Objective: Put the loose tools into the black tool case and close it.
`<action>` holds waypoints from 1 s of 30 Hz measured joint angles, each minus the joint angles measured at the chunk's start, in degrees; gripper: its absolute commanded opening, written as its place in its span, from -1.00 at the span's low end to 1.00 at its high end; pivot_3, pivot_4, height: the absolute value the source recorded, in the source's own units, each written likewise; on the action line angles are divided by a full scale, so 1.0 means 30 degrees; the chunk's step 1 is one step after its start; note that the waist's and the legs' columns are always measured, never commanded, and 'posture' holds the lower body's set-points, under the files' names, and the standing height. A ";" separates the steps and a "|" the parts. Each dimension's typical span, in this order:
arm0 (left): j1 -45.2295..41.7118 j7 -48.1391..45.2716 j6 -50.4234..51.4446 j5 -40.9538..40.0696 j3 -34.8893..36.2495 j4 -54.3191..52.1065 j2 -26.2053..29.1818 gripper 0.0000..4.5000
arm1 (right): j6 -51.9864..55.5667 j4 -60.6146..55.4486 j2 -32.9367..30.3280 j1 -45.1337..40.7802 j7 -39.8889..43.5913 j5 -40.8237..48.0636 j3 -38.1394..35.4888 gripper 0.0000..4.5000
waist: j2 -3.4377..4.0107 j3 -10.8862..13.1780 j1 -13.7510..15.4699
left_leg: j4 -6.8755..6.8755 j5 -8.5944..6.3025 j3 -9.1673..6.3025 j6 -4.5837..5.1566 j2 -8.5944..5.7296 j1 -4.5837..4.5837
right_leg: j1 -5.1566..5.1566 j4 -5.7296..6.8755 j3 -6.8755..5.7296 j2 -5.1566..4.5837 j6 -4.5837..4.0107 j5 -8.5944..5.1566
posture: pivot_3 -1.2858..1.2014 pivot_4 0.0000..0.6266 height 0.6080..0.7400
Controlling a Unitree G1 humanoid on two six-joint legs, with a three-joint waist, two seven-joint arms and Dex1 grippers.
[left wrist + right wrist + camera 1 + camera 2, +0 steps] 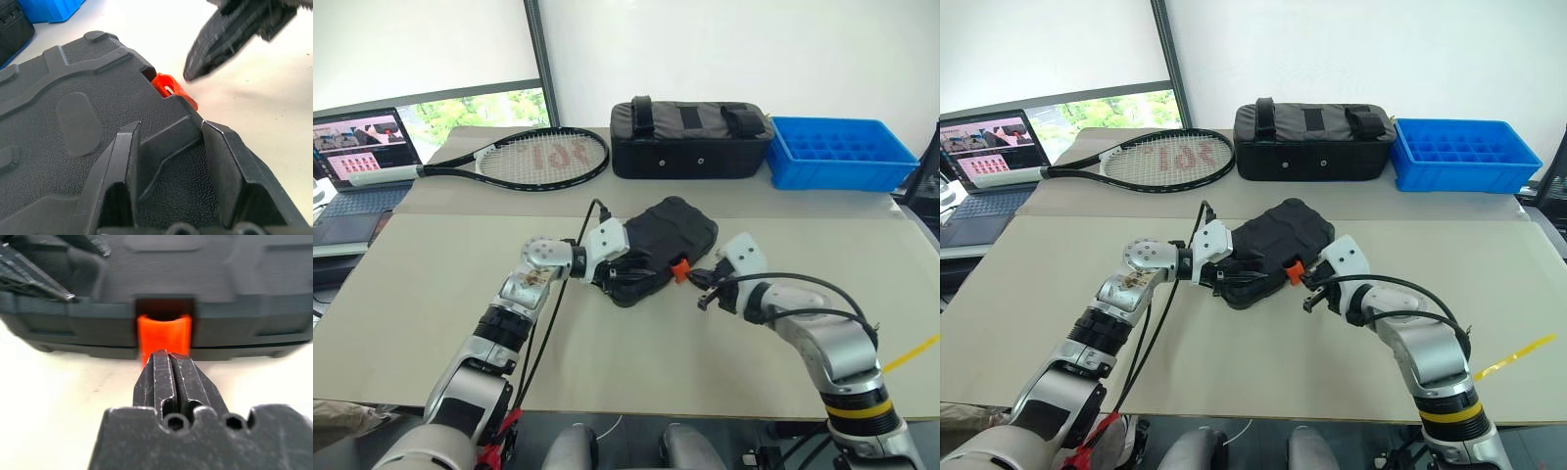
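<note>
Case shut at frame centre, my two grippers on either side of it.

I see the case point(671, 245) lying closed on the table point(431, 294) in the middle of the frame, its orange latch point(679, 269) on the near edge facing my right gripper point(170, 367). That gripper is clenched with nothing in it, its tips pressed together just in front of the latch; I cannot tell whether they touch it. My left gripper point(168, 147) comes in from the left of centre, its fingers point(122, 161) spread apart and lying flat on the case lid rather than grasping it. Toward the upper part of the frame I see a racket point(533, 157) at upper left, a bag point(690, 142) at top centre and a blue tray point(842, 152) at upper right. A laptop point(357, 166) sits at the far left edge.
</note>
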 measured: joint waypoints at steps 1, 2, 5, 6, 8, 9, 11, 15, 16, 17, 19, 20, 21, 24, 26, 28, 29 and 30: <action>0.0000 -0.0004 -0.0001 0.0000 -0.0006 0.0000 0.0002 -0.06 | 0.0000 0.0123 0.0099 -0.0061 -0.0001 -0.0037 0.0124 -0.97 | 0.0001 0.0000 0.0002 | 0.0000 0.0000 0.0000 0.0000 0.0000 0.0001 | 0.0000 -0.0001 0.0000 0.0000 0.0000 0.0000 | 0.03 -0.52 0.49; -0.0007 -0.0006 -0.0001 0.0001 -0.0006 0.0001 0.0000 -0.06 | 0.0000 0.0226 0.0167 -0.0129 -0.0004 -0.0086 0.0179 -0.97 | 0.0001 0.0000 0.0004 | 0.0000 0.0000 0.0000 0.0000 -0.0001 0.0000 | 0.0000 0.0000 0.0000 0.0000 0.0000 0.0000 | 0.03 -0.52 0.49; -0.0027 0.0011 -0.0002 0.0016 0.0011 0.0047 0.0022 -0.06 | -0.0108 0.0919 0.0405 -0.0632 -0.0025 -0.0426 0.0415 -0.97 | 0.0001 -0.0002 -0.0021 | 0.0001 0.0000 0.0000 0.0000 0.0000 0.0008 | 0.0003 0.0001 0.0002 0.0000 0.0000 0.0000 | 0.03 -0.52 0.49; -0.0030 0.0012 -0.0003 0.0025 0.0036 0.0096 0.0063 -0.06 | -0.0314 0.1226 0.0444 -0.0789 -0.0022 -0.0593 0.0539 -0.97 | -0.0008 -0.0007 -0.0060 | 0.0001 0.0000 0.0001 0.0000 0.0004 0.0018 | 0.0009 0.0003 0.0003 0.0004 0.0000 0.0000 | 0.03 -0.52 0.49; -0.0063 0.0038 -0.0009 0.0040 0.0060 0.0219 0.0082 -0.06 | -0.0737 0.1773 0.0516 -0.0940 -0.0024 -0.0865 0.0654 -0.97 | -0.0020 -0.0016 -0.0116 | 0.0001 0.0000 0.0000 0.0000 0.0003 0.0044 | 0.0020 0.0014 0.0013 0.0008 0.0001 0.0000 | 0.03 -0.52 0.49; -0.0074 0.0042 -0.0012 0.0040 0.0060 0.0244 0.0093 -0.06 | -0.0842 0.1933 0.0533 -0.0978 -0.0025 -0.0944 0.0686 -0.97 | -0.0022 -0.0016 -0.0130 | 0.0002 0.0000 0.0000 0.0000 0.0002 0.0050 | 0.0021 0.0018 0.0025 0.0013 0.0001 0.0000 | 0.03 -0.52 0.49; -0.0086 0.0030 -0.0026 0.0043 0.0057 0.0278 0.0072 -0.06 | -0.1462 0.2643 0.0562 -0.1087 -0.0029 -0.1386 0.0811 -0.97 | -0.0023 -0.0015 -0.0155 | 0.0002 0.0000 0.0003 0.0000 0.0002 0.0072 | 0.0020 0.0032 0.0072 0.0036 0.0002 0.0000 | 0.03 -0.52 0.49; -0.0086 -0.0008 -0.0090 0.0030 -0.0002 0.0264 -0.0045 -0.06 | -0.1709 0.2909 0.0688 -0.1085 0.0021 -0.1472 0.0802 -0.97 | -0.0026 -0.0013 -0.0194 | -0.0011 0.0000 0.0015 0.0000 0.0015 0.0067 | -0.0005 0.0038 0.0140 0.0078 0.0003 -0.0001 | 0.03 -0.52 0.49; -0.0062 0.0048 -0.0051 -0.0054 0.0100 0.0146 -0.0050 -0.06 | -0.1797 0.2763 0.0612 -0.0902 0.0163 -0.1409 0.0721 -0.97 | -0.0027 -0.0012 -0.0182 | -0.0015 -0.0001 0.0015 0.0000 0.0017 0.0058 | -0.0008 0.0035 0.0147 0.0081 0.0003 -0.0001 | 0.03 -0.52 0.49; 0.0103 0.0077 -0.0041 -0.0149 0.0198 -0.0017 -0.0044 -0.06 | -0.1908 0.2563 0.0501 -0.0673 0.0271 -0.1332 0.0675 -0.97 | -0.0028 -0.0012 -0.0184 | -0.0022 -0.0001 0.0016 0.0000 0.0016 0.0057 | -0.0016 0.0036 0.0163 0.0082 0.0004 -0.0002 | 0.03 -0.52 0.49; 0.0385 0.0231 0.0155 -0.0458 0.0541 -0.0382 -0.0036 -0.06 | -0.2338 0.2263 0.0178 -0.0090 0.0591 -0.1263 0.0495 -0.73 | -0.0027 -0.0012 -0.0167 | -0.0026 -0.0001 0.0017 0.0000 0.0014 0.0025 | -0.0043 0.0031 0.0180 0.0088 0.0005 -0.0002 | 0.03 -0.52 0.49; 0.0848 0.0317 0.0794 -0.1124 0.1176 -0.0940 0.0053 -0.06 | -0.2960 0.2115 -0.0255 0.0569 0.1032 -0.1184 0.0167 -0.67 | -0.0027 -0.0011 -0.0156 | -0.0031 -0.0001 0.0020 0.0000 0.0014 0.0004 | -0.0060 0.0027 0.0202 0.0088 0.0005 -0.0003 | 0.03 -0.52 0.49; 0.1660 0.0396 0.1866 -0.2088 0.2165 -0.1648 0.0476 0.16 | -0.3836 0.2089 -0.0877 0.1564 0.1707 -0.0890 -0.0652 -0.51 | -0.0030 -0.0007 -0.0170 | -0.0036 -0.0001 0.0023 -0.0001 0.0013 -0.0012 | -0.0074 0.0024 0.0218 0.0088 0.0009 -0.0005 | 0.03 -0.52 0.49; 0.2899 0.1014 0.3137 -0.3054 0.3807 -0.2583 0.1472 0.58 | -0.5323 0.2399 -0.1758 0.2915 0.2734 -0.0523 -0.2221 -0.07 | -0.0043 0.0011 -0.0166 | -0.0047 -0.0002 0.0028 0.0000 0.0010 -0.0071 | -0.0147 0.0002 0.0246 0.0085 0.0008 -0.0004 | 0.03 -0.52 0.49; 0.3916 0.1661 0.4037 -0.3636 0.5167 -0.3975 0.2320 0.90 | -0.6936 0.3124 -0.2072 0.3493 0.3553 -0.0383 -0.3400 0.24 | -0.0061 0.0021 -0.0135 | -0.0052 -0.0002 0.0028 0.0000 0.0007 -0.0075 | -0.0151 -0.0007 0.0267 0.0084 -0.0016 0.0010 | 0.03 -0.52 0.49; 0.5405 0.1900 0.4955 -0.4400 0.6009 -0.5814 0.2967 1.00 | -0.8593 0.3961 -0.2092 0.3870 0.4464 0.0209 -0.4451 0.50 | -0.0059 0.0021 -0.0138 | -0.0079 -0.0005 0.0038 -0.0003 0.0007 -0.0027 | -0.0112 -0.0014 0.0312 0.0071 -0.0018 0.0011 | 0.03 -0.52 0.49; 0.6520 0.2141 0.5321 -0.4603 0.6449 -0.6733 0.3322 1.00 | -0.9487 0.4706 -0.2128 0.3878 0.5059 0.0396 -0.4902 0.70 | -0.0062 0.0028 -0.0153 | -0.0082 -0.0006 0.0049 -0.0003 0.0005 -0.0006 | -0.0093 -0.0028 0.0327 0.0068 -0.0018 0.0011 | 0.03 -0.52 0.49; 0.7588 0.2313 0.5456 -0.4680 0.6705 -0.7356 0.3583 1.00 | -1.0238 0.5351 -0.2241 0.3962 0.5590 0.0641 -0.5398 0.82 | -0.0055 0.0029 -0.0147 | -0.0091 -0.0006 0.0058 -0.0003 0.0008 0.0011 | -0.0082 -0.0036 0.0357 0.0066 -0.0021 0.0012 | 0.03 -0.52 0.49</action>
